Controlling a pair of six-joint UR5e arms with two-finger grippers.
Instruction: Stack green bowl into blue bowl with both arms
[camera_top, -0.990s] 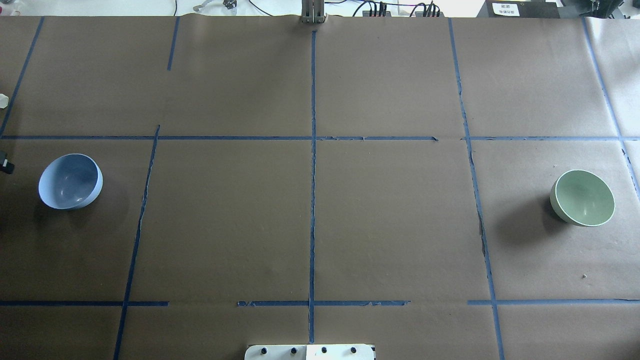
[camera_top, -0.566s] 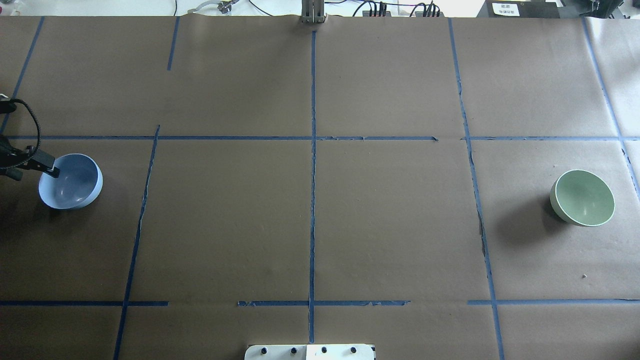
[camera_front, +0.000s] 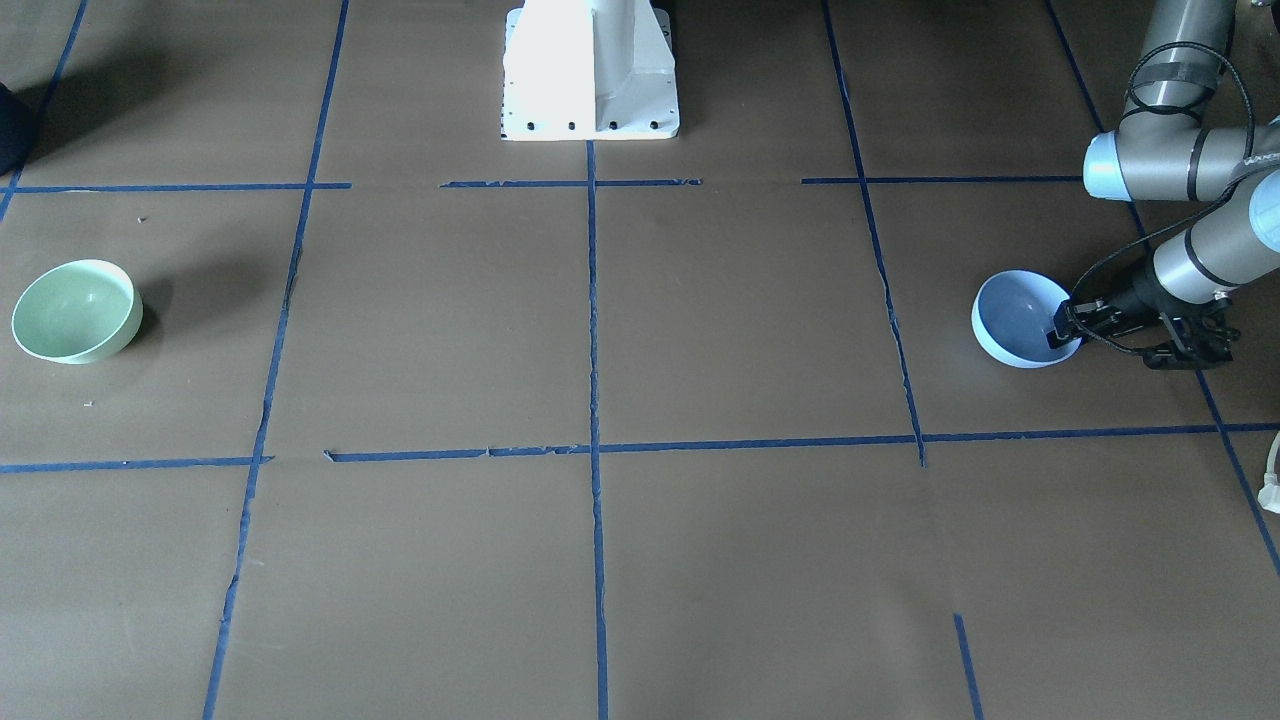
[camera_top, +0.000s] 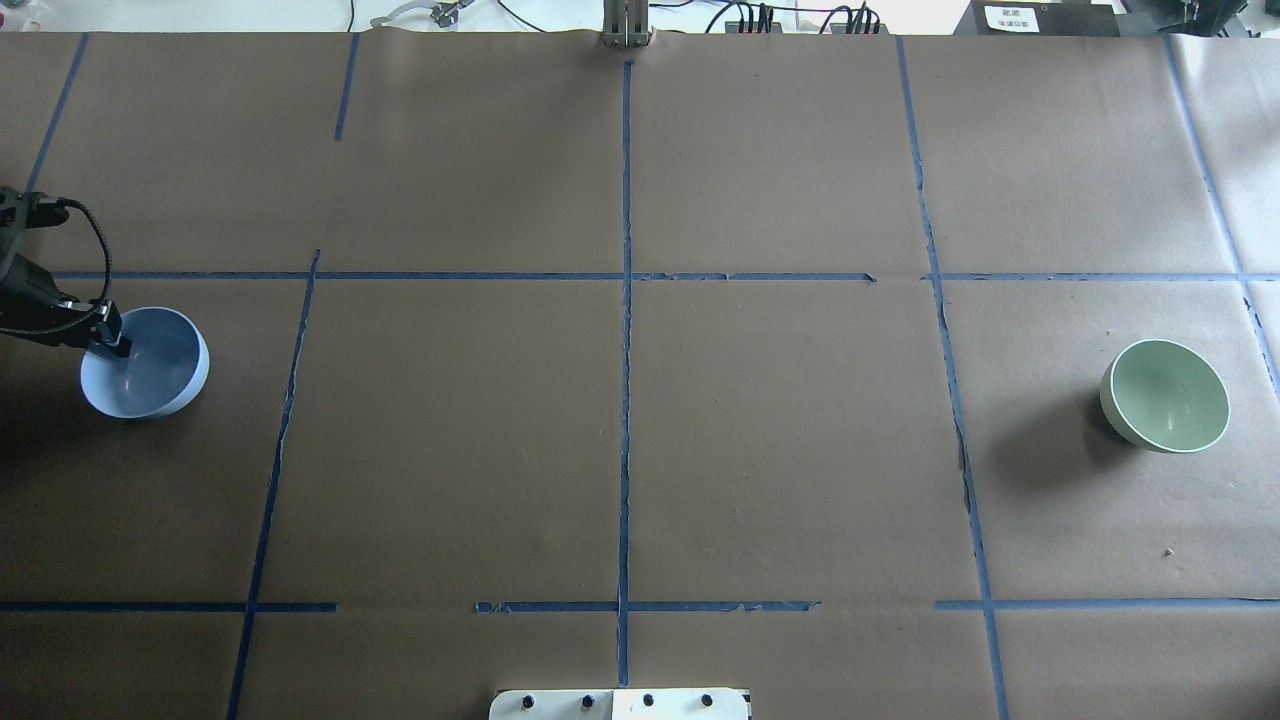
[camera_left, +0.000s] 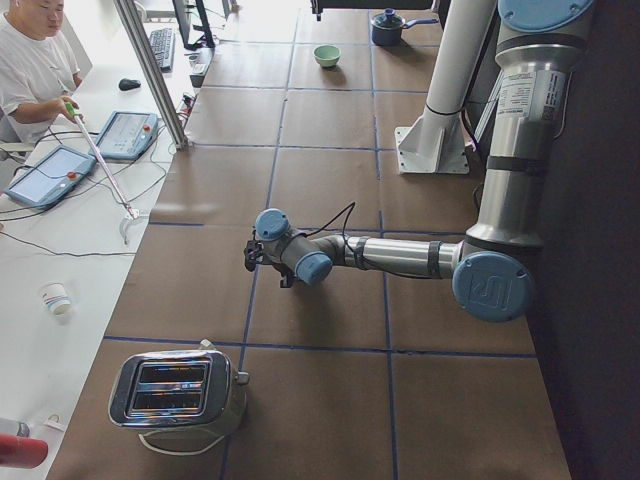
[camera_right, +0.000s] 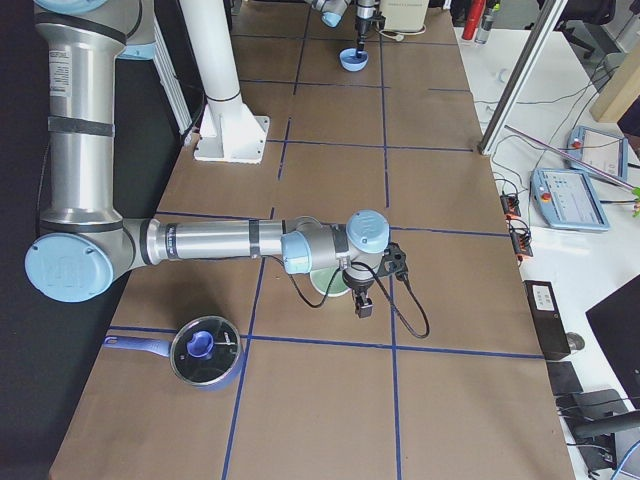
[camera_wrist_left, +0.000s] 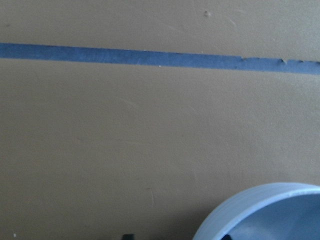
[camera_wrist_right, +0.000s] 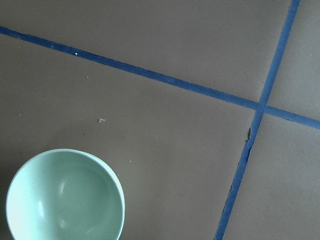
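The blue bowl stands upright at the table's left side, and also shows in the front view and the left wrist view. My left gripper is closing and straddles its near-left rim, one finger inside and one outside. The green bowl stands upright at the far right, empty. It fills the lower left of the right wrist view. My right gripper shows only in the exterior right view, hanging just beside the green bowl; it is open.
The white pedestal base stands at the robot's side, middle. A toaster sits beyond the blue bowl at the left end. A pot with a blue-knobbed lid sits at the right end. Blue tape lines cross the brown paper.
My left arm came in from the left edge and its gripper settled over the blue bowl's rim. The blue bowl shifted slightly to the right. The green bowl has not moved.
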